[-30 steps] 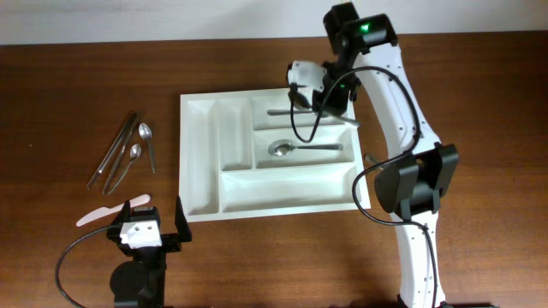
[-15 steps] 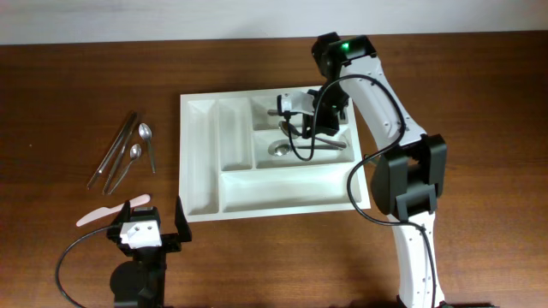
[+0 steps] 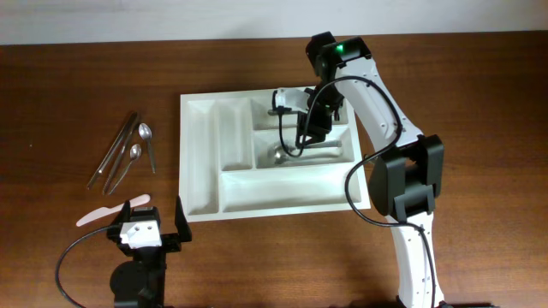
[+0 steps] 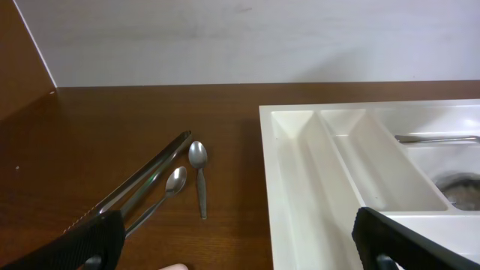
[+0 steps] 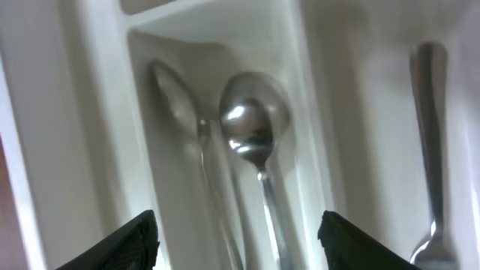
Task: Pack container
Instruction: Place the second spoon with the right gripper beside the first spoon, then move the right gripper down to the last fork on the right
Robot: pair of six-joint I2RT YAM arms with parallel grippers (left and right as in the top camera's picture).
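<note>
While my right pincer (image 5: 238,240) is hovering open-jawed over two spoons (image 5: 251,135) in the tray's (image 3: 201,162) middle compartment, my left pincer (image 4: 238,236) is gaping wide above the tabletop (image 3: 68,85).

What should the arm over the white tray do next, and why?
Probably lift the right gripper straight up out of the container. Its jaws stand open with nothing between them, and two spoons lie flat inside, right below it, so there is nothing left to hold there. More cutlery waits on the table beside the container.
</note>
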